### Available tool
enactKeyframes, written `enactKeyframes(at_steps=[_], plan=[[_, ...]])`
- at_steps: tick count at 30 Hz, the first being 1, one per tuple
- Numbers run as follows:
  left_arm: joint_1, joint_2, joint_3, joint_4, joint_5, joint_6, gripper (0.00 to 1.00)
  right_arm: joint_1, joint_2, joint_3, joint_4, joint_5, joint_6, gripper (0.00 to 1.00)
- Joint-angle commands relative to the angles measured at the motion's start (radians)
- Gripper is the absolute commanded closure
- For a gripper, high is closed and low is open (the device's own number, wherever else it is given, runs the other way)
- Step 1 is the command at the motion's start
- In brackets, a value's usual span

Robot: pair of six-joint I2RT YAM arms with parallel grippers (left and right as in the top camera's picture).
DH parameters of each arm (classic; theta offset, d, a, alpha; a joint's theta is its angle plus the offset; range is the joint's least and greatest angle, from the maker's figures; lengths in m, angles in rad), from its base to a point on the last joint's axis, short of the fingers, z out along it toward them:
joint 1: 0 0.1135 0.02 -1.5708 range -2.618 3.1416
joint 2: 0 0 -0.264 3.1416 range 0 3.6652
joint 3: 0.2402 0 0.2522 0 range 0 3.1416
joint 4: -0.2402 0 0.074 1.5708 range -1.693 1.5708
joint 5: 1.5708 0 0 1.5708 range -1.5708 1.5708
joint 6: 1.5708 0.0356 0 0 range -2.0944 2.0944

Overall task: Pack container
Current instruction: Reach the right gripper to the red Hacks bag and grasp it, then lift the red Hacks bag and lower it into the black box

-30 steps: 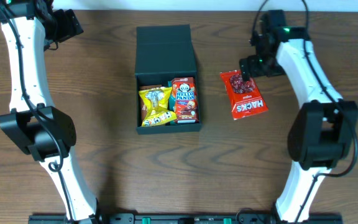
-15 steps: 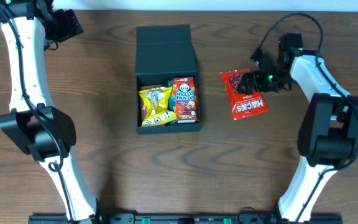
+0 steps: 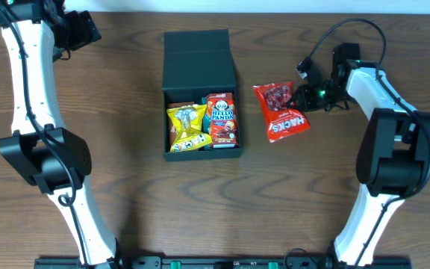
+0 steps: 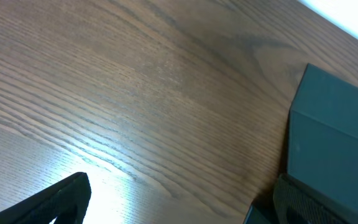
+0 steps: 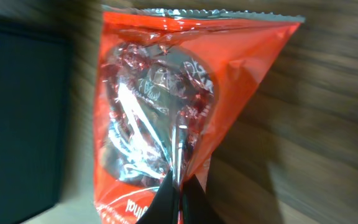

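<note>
Overhead: we find the container point(image 3: 200, 56) at centre frame, its flap lid folded back toward the top edge. Inside lie a yellow packet point(image 3: 187, 125) on the left and a red Hello Panda box point(image 3: 222, 118) on the right, side by side. Other items beneath them are too hidden to identify. Just right of the container lies a red Hacks bag point(image 3: 280, 112), with the right gripper point(image 3: 298, 96) at its upper right edge. The left gripper point(image 3: 80, 30) sits at upper left, well apart.

Left wrist: the fingers stand wide with nothing between them. The container's corner is at right.

Right wrist: the fingers are pinched tight on the bag's film at bottom centre. The container's dark wall is at left.
</note>
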Motion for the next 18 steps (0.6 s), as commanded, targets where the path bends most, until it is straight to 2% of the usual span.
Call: enactKeyframes(at_steps=[1,4,11,15,18], plan=[[0.002,-0.02,0.019,-0.003,0.006,0.003,0.05,-0.006,0.009,0.07,0.0,-0.183,0.071,0.98],[0.002,-0.02,0.019,-0.003,0.006,0.003,0.05,0.003,-0.01,0.166,-0.023,-0.222,0.161,0.98],[0.002,-0.02,0.019,-0.003,0.006,0.003,0.05,0.08,-0.088,0.397,-0.108,-0.223,0.243,0.98],[0.002,-0.02,0.019,-0.003,0.006,0.003,0.05,0.158,-0.122,0.43,-0.108,-0.258,0.304,0.98],[0.002,-0.02,0.019,-0.003,0.006,0.003,0.05,0.234,-0.121,0.42,-0.13,-0.289,0.402,0.98]])
